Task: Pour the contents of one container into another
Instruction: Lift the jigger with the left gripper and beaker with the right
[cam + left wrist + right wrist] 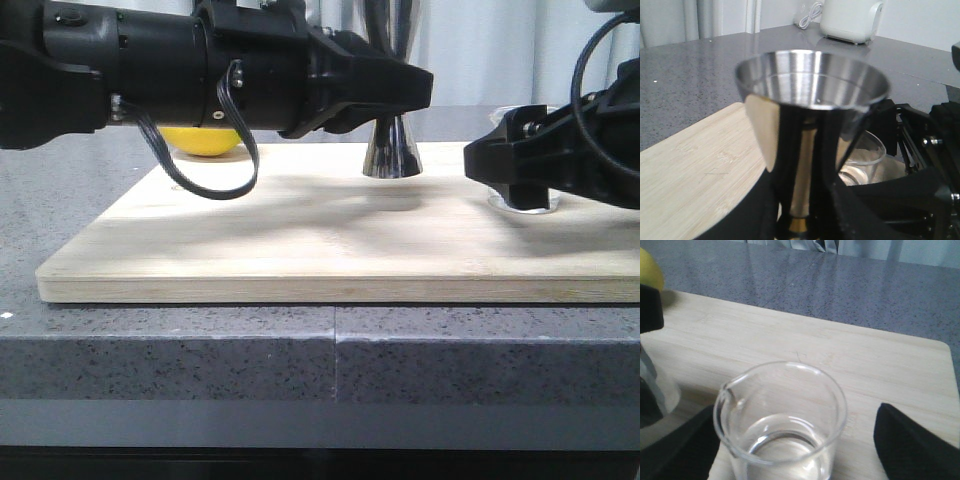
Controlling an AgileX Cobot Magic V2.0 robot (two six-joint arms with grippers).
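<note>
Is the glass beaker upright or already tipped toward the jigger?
Upright: the beaker shows a level rim and clear liquid settled at its base, standing on the board.

Right wrist view only. A clear glass beaker [781, 422] is seen upright on a pale wooden board [805, 350], between the two black fingers [912, 445] of the right pincer [790, 450]. One finger is seen on each side of the glass; contact with the glass cannot be confirmed, a gap is visible on the one side. The pouring lip is turned toward the other finger. A little clear liquid is seen in the bottom. The board is laid on a grey speckled bench [840, 280]. A yellow object [650, 267] is cut off at the frame corner. A shiny metal item [655, 385] is partly seen at the edge, beside a black part.
</note>
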